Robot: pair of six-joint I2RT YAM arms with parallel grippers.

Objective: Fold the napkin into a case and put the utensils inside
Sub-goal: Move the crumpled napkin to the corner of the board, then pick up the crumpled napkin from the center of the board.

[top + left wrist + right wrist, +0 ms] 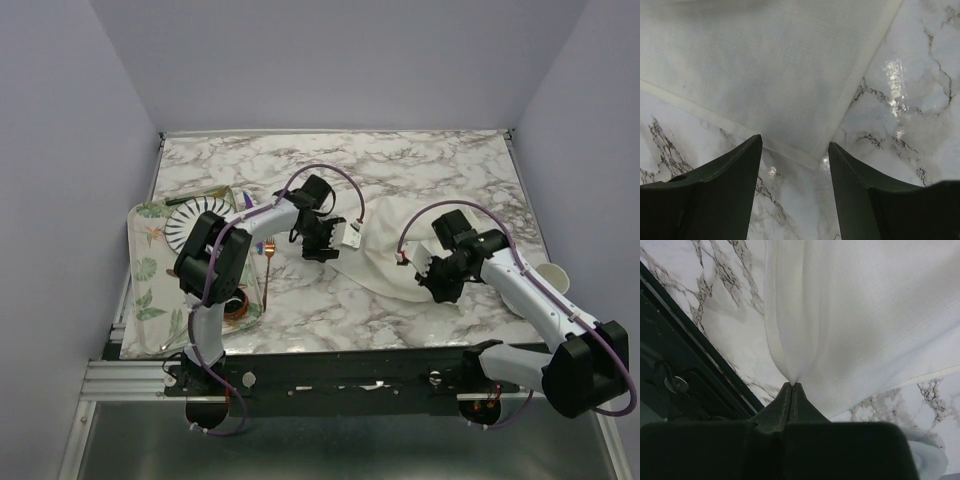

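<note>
One napkin (pixel 388 252) lies rumpled on the desk (pixel 430 165), right of centre and toward the near edge, its long axis running roughly left to right; its left corner points at the gap of the spread left gripper (pixel 795 147); the right gripper (pixel 791 386), pressed together, pinches its near-right edge into a raised fold.

The napkin (pixel 765 75) is matt cream cloth with a fine, even weave and a stitched hem. The tabletop (pixel 920 100) is smooth and marble-patterned, glossy enough to show glints at right. The left gripper fingers (pixel 725 195) look like dark matt plastic. Left of centre in the top view, the fork (pixel 269 249) shines like coppery metal.
</note>
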